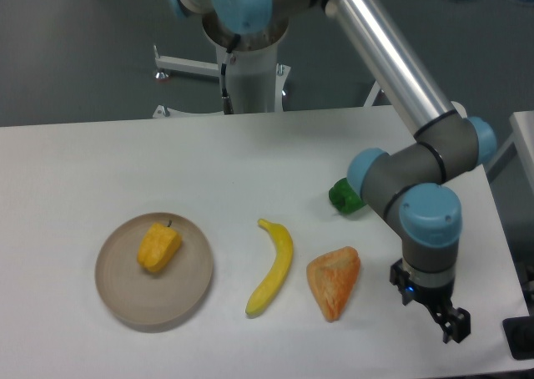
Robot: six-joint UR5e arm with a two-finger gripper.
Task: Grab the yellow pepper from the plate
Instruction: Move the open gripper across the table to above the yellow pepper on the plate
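Note:
The yellow pepper (158, 246) is small and blocky with a tiny dark stem. It lies on the upper middle of the round beige plate (138, 300) at the table's front left. My gripper (449, 322) is black and hangs low over the table's front right corner, far to the right of the plate. It holds nothing. Its fingers are small and dark from this angle, but they are open.
A long curved yellow banana (273, 267) lies just right of the plate. An orange wedge-shaped item (335, 281) lies right of the banana, near the gripper. A green item (344, 197) sits behind, partly hidden by my arm's elbow (400, 179).

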